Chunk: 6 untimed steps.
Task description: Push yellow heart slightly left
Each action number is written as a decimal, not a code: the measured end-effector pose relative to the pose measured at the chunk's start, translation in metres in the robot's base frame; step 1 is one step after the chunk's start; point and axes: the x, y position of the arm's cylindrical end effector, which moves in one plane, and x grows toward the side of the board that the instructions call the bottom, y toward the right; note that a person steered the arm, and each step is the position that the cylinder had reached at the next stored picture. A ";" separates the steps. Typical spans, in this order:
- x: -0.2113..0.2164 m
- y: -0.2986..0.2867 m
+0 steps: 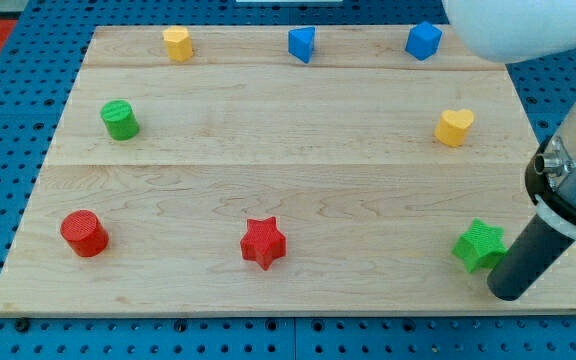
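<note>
The yellow heart (454, 127) lies on the wooden board (288, 190) at the view's right, in the upper half. My tip (504, 295) is at the board's bottom right corner, far below the heart. It sits just right of and below the green star (480, 246), touching or nearly touching it. The dark rod slants up to the right from the tip.
A yellow block (177, 44), a blue block (302, 44) and a blue cube (423, 40) line the top edge. A green cylinder (120, 120) is at the left. A red cylinder (84, 233) and a red star (263, 243) are along the bottom.
</note>
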 end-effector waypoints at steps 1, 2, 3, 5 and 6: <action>-0.028 -0.013; -0.052 0.002; -0.083 -0.023; -0.144 0.047; -0.204 0.047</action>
